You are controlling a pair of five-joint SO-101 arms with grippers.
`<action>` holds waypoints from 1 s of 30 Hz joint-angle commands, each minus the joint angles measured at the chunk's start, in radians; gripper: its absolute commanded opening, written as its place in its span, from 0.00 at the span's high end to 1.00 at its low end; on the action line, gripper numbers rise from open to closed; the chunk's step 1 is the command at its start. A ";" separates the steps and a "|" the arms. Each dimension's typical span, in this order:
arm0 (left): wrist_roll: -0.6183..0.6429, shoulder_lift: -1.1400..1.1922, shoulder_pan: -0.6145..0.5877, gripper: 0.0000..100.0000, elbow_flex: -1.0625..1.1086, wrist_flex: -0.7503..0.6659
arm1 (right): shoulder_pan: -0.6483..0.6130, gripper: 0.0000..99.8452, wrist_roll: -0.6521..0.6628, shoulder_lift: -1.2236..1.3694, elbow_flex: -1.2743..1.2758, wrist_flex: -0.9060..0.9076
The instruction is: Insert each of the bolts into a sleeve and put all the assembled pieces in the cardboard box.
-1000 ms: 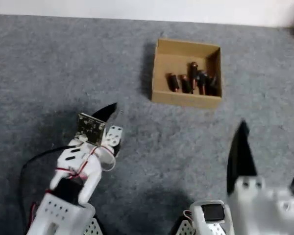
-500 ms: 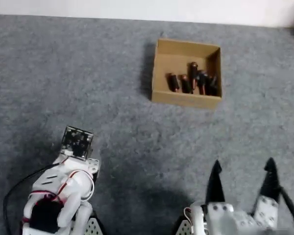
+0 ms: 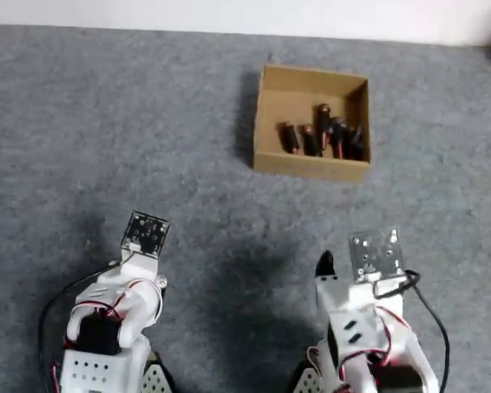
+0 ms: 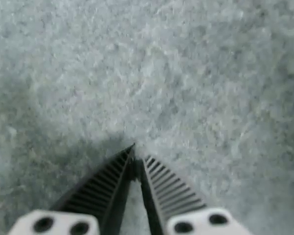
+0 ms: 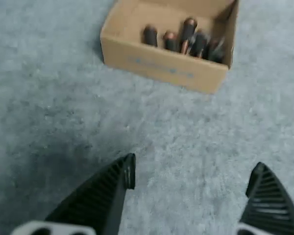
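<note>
The box (image 3: 309,168) stands on the grey carpet (image 3: 106,115) at the far side of the work area, slightly right of centre. It is upright, with its top open. The pieces (image 3: 323,135) lie inside the box, bunched toward its right half. They are several dark cylinders with copper-coloured ends. Some lie flat and at least one leans at an angle. The exact count cannot be told.

The left arm (image 3: 114,315) sits at the near left edge, well apart from the box. In the left wrist view, the left gripper (image 4: 136,155) points down at bare carpet. Its two ribbed fingers (image 4: 105,188) are closed, tips together, with nothing between them.

The right arm (image 3: 367,323) sits at the near right edge, also well apart from the box. In the right wrist view, the right gripper (image 5: 193,171) faces the box across a stretch of carpet. Its fingers (image 5: 110,188) are spread wide and hold nothing. In the high view, one dark fingertip shows just beside the wrist camera board.

Neither gripper touches the box or the pieces.
</note>
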 commanded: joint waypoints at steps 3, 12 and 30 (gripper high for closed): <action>0.000 -0.012 -0.002 0.99 0.024 -0.003 | 0.110 0.66 0.011 -0.008 0.305 -0.269; -0.002 -0.012 -0.008 0.99 0.024 0.046 | 0.217 0.66 0.005 -0.007 0.676 -0.463; 0.000 -0.012 -0.008 0.99 0.024 0.046 | 0.409 0.66 0.009 -0.005 0.656 -0.191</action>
